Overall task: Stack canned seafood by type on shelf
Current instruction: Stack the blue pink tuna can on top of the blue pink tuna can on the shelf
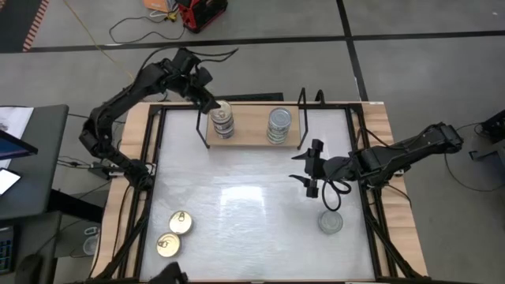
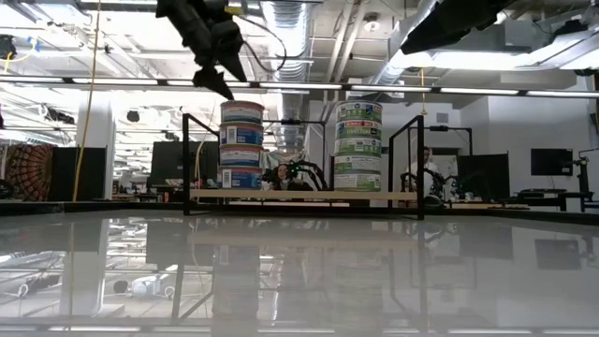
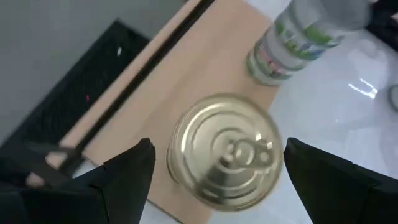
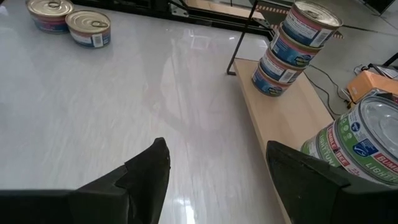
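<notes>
From above, my left gripper [image 1: 211, 104] hangs wide open over the gold-lidded stack [image 1: 223, 120] on the shelf [image 1: 248, 134]; my right gripper [image 1: 310, 175], open and empty, is nearest the loose silver tin [image 1: 331, 222]. My right wrist view reads "LIGHT" on the green-label stack [image 4: 360, 140].

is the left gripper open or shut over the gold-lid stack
Open. The left gripper has its fingers spread wider than the top gold-lid tin on the shelf, gaps on both sides.
</notes>
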`<act>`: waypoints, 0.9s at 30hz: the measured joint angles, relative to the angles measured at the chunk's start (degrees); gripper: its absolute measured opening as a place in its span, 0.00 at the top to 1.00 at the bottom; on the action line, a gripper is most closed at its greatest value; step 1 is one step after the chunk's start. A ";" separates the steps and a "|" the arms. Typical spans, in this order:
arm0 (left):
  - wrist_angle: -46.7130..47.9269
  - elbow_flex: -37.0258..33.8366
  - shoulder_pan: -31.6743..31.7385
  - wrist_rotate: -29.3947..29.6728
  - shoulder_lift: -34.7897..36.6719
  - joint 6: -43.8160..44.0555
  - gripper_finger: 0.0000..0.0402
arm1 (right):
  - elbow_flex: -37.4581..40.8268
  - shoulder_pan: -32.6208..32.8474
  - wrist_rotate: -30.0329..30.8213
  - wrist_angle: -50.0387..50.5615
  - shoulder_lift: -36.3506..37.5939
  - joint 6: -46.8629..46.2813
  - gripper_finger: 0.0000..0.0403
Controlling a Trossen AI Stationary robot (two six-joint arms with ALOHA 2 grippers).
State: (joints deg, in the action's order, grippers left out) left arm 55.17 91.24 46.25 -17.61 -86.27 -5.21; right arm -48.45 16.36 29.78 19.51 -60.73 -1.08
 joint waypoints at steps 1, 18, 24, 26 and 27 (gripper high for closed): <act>-0.09 0.29 -0.74 -0.33 0.29 -0.74 0.15 | 0.02 0.00 0.00 0.25 0.00 -0.23 0.28; 6.67 -11.70 -56.64 42.16 11.31 2.36 0.24 | 0.02 -0.02 0.26 1.81 -0.02 -1.09 0.28; 8.45 -19.41 -73.03 36.74 8.03 20.04 0.25 | 0.02 -0.02 0.28 0.52 0.00 -1.00 0.28; 8.70 -20.86 -76.77 34.20 6.25 24.58 0.26 | 0.02 -0.02 0.28 0.52 0.00 -0.92 0.28; 8.74 -21.46 -78.32 33.21 5.39 26.32 0.26 | 0.02 -0.02 0.28 0.43 0.00 -0.54 0.28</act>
State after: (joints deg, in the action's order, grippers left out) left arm 63.90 69.77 -32.07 15.61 -80.88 21.11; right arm -48.42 16.34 30.06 19.94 -60.73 -1.63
